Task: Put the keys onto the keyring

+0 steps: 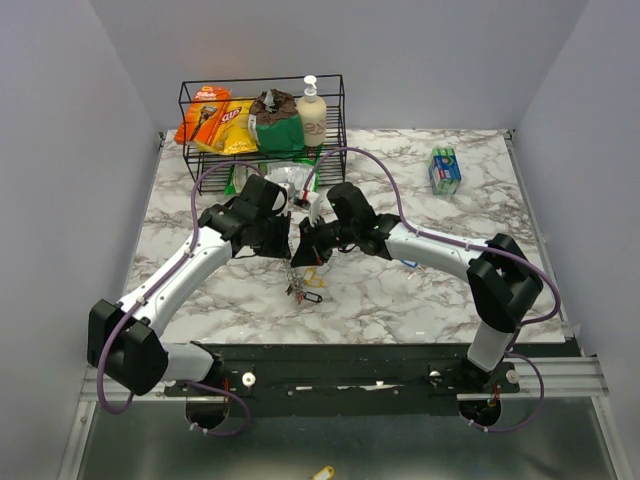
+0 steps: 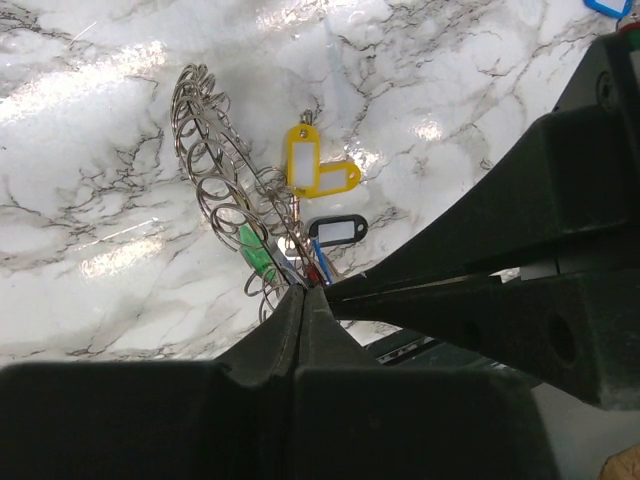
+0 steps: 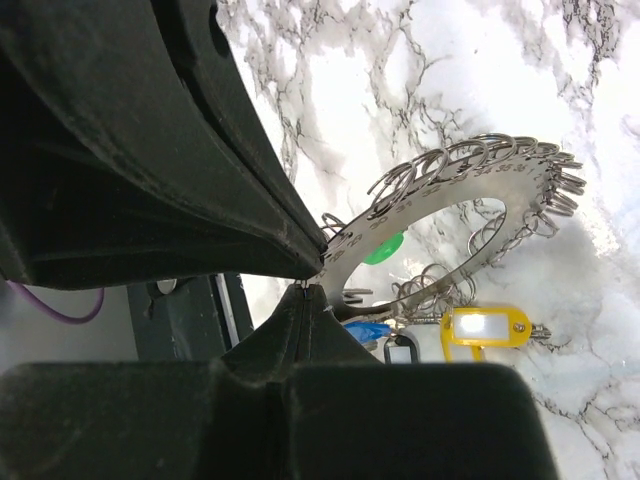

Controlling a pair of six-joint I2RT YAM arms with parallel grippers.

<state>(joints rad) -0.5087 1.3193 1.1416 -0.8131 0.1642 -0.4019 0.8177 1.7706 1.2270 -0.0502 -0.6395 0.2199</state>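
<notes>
The keyring (image 1: 292, 268) (image 2: 215, 180) (image 3: 430, 195) is a flat silvery band hung with several small wire loops, held just above the marble between both arms. Keys with yellow (image 2: 302, 160) (image 3: 485, 328), black (image 2: 338, 230), green (image 3: 384, 248) and blue (image 3: 365, 332) tags dangle from it. My left gripper (image 1: 289, 246) (image 2: 306, 290) is shut, its tips pinching the band's near end. My right gripper (image 1: 300, 248) (image 3: 321, 292) is shut too, nipping thin metal at that same spot, tip to tip with the left one.
A black wire rack (image 1: 262, 115) with snack bags and a soap bottle stands at the back. A blue-green box (image 1: 445, 170) lies at the back right. A loose blue tag (image 1: 410, 263) (image 2: 608, 5) rests beside the right arm. A foil packet (image 1: 290, 180) sits behind the grippers.
</notes>
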